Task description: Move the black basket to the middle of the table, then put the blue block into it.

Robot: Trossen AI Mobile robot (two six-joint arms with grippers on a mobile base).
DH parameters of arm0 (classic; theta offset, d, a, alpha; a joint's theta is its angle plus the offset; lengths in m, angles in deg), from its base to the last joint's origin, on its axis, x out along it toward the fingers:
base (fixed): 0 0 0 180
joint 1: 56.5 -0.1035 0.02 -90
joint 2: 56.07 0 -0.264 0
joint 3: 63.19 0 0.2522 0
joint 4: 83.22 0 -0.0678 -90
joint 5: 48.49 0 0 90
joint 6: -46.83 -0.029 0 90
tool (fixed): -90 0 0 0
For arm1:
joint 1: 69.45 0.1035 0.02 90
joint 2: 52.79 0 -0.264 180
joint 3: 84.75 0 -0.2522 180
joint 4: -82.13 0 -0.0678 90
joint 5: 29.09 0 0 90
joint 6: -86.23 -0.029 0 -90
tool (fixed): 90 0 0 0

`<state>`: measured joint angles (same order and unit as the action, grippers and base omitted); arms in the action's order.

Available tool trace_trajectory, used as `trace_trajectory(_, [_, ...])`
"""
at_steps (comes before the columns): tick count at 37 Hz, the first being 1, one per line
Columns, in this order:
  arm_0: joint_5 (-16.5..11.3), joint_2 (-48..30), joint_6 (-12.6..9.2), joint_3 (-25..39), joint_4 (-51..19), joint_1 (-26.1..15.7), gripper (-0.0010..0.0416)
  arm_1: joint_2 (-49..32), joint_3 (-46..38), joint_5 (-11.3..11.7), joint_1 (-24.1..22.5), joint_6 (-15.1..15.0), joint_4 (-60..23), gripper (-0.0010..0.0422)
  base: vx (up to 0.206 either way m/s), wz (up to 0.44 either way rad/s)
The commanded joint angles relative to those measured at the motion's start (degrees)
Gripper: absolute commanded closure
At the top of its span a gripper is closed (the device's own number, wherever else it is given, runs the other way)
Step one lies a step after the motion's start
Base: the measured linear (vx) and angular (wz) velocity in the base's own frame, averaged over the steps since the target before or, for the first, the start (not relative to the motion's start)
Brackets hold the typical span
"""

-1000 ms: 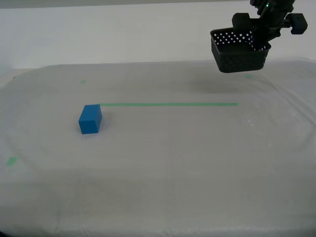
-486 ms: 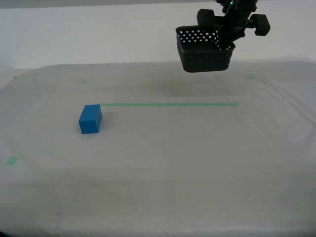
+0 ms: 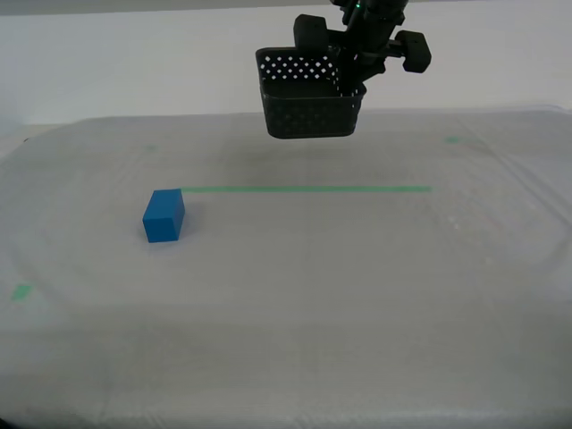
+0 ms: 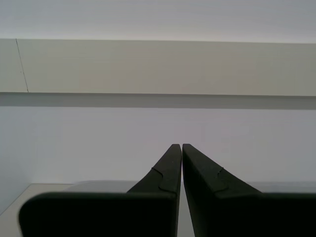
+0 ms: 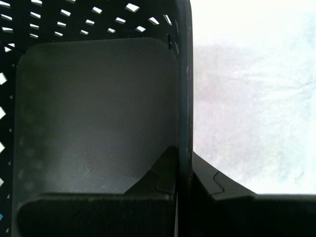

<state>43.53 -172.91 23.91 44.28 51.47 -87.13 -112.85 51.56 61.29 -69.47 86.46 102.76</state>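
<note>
A small square black plastic basket (image 3: 311,100) with rounded corners and walls dotted with diamond-shaped holes hangs in the air above the far middle of the table, clear of the surface. My first gripper (image 3: 350,73) pinches the basket's wall on the exterior view's right side, one finger inside (image 5: 163,174) and one outside, closed tight on the rim. The basket's floor is bare.

A small solid bright blue block (image 3: 164,215) rests on the table toward the exterior view's left, well apart from the basket, just beside the near end of a thin green tape line (image 3: 308,189).

The wide table (image 3: 340,295) is covered in whitish translucent sheeting, with small green tape marks (image 3: 21,290) near its edges. A faint shadow lies on it beneath the basket. Behind it stands a plain pale wall (image 3: 116,63).

My second gripper (image 4: 178,168) holds nothing, its fingers pressed together, facing a blank pale wall.
</note>
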Motion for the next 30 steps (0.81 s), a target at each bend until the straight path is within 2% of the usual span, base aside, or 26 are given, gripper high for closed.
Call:
trace_trajectory(1, [1.5,-0.1,-1.0,-0.8,0.5,-1.0,0.0407,0.0,0.0,0.0,0.0,-0.1,0.2,0.0412,0.000,0.000])
trace_trajectory(5, [2.1,-0.1,-1.7,-3.7,2.8,-1.1,0.0407,0.0,0.0,0.0,0.0,-0.1,0.2,0.0412,0.000,0.000])
trace_trajectory(12, [2.1,-0.1,-5.3,-11.1,9.8,-1.1,0.0407,0.0,0.0,0.0,0.0,-0.1,0.2,0.0412,0.000,0.000])
trace_trajectory(19, [2.1,-0.1,-8.3,-15.5,14.5,-1.1,0.0406,0.0,0.0,0.0,0.0,-0.1,0.2,0.0412,0.000,0.000])
trace_trajectory(30, [2.7,-0.1,-9.4,-21.1,22.2,-1.2,0.0407,0.0,0.0,0.0,0.0,-0.1,0.2,0.0412,0.000,0.000])
